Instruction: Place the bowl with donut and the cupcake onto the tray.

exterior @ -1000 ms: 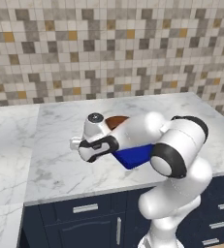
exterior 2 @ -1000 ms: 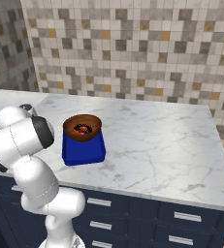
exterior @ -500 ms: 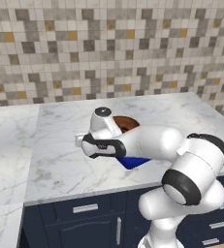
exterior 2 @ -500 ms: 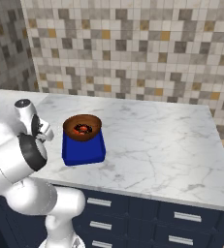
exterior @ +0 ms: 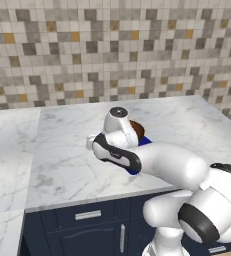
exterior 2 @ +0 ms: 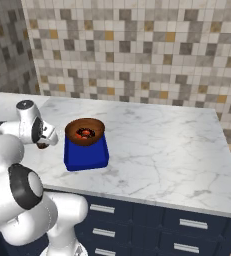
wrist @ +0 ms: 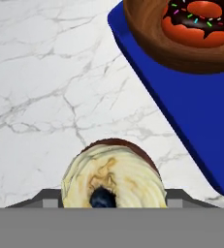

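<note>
So the tray is sitting on the marble counter, back from the front edge, with loads of open marble off to its right. The bowl with donut is already sitting on the tray's far end; the tray's long axis is running front to back. The gripper is hanging just beside the tray's left rim, holding the cupcake between its fingers, frosting facing the hand camera. Since a second ago the arm's been bringing the hand rightward toward the tray.
</note>
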Motion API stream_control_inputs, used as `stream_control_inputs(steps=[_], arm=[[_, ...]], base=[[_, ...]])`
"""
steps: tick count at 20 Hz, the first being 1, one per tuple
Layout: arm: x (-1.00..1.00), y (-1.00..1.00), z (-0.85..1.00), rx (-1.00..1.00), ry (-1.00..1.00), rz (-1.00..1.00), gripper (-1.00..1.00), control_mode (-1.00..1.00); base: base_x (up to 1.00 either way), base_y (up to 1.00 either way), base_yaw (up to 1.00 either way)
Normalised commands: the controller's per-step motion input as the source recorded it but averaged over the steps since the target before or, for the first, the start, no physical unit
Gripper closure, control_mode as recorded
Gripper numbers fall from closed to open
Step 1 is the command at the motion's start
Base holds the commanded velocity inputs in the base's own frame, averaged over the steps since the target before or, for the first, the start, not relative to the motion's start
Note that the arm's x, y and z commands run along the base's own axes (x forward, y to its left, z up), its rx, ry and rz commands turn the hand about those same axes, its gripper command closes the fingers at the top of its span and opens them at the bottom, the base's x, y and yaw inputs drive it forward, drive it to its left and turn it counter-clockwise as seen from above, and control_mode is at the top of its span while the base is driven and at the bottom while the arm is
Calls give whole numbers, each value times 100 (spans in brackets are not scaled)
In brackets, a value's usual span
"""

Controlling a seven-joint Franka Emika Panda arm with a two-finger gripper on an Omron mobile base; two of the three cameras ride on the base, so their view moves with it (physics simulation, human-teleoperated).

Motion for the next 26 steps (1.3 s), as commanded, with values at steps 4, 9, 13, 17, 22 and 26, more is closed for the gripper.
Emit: stream_control_inputs(steps=[4,9,13,17,22,26], arm=[[-4,-52,7,-1,2,-5,100,-100],[-3,-51,0,-1,2,-3,100,-100],[0,-48,0,0,3,-3,100,-100],[0,-38,0,0,7,-3,100,-100],[0,-15,-4,-1,4,-1,100,-100],[0,-31,0,0,0,0,100,-100]], base=[[0,0,0],[0,0,0],[0,0,0],[0,0,0],[0,0,0],[0,0,0]])
